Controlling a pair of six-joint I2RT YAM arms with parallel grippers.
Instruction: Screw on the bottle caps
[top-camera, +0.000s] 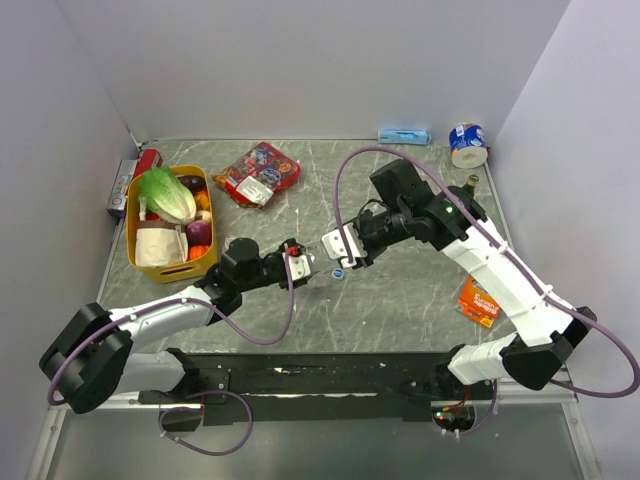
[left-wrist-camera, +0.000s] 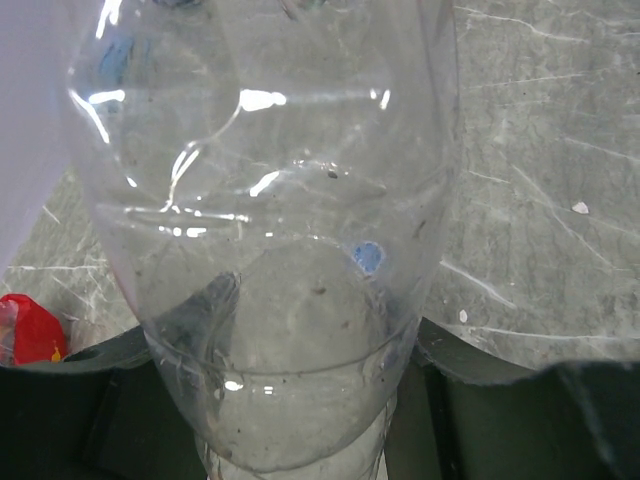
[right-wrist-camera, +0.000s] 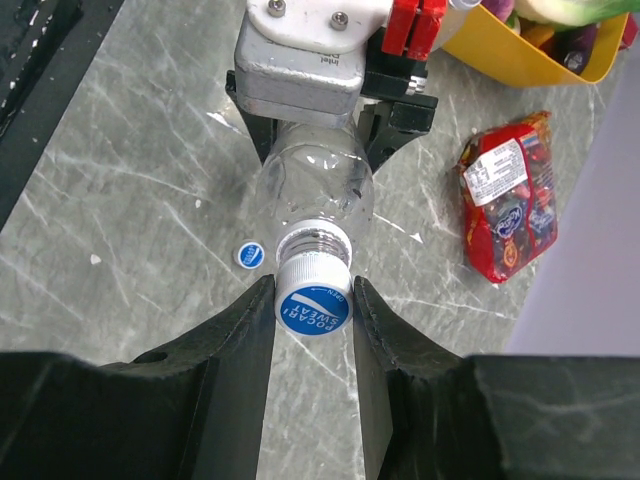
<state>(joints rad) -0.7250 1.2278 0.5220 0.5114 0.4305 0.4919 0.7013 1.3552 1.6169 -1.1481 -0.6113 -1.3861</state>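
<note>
A small clear bottle (right-wrist-camera: 312, 190) is held tilted above the table, cap end up, its body held in my left gripper (top-camera: 298, 264), which is shut on it. In the left wrist view the bottle (left-wrist-camera: 270, 250) fills the frame and hides most of the fingers. A bottle cap (right-wrist-camera: 313, 305), blue on top with a white skirt, sits on the bottle's threaded neck. My right gripper (right-wrist-camera: 313, 312) is shut on this cap, one finger on each side. A second blue cap (right-wrist-camera: 249, 255) lies flat on the table just in front of the neck, also seen from above as a cap (top-camera: 338, 272).
A yellow basket (top-camera: 170, 268) of vegetables stands at the left. A red snack packet (top-camera: 258, 172) lies behind the grippers. At the right are an orange packet (top-camera: 479, 301), a green bottle (top-camera: 470, 183) and a blue-and-white tin (top-camera: 467, 145).
</note>
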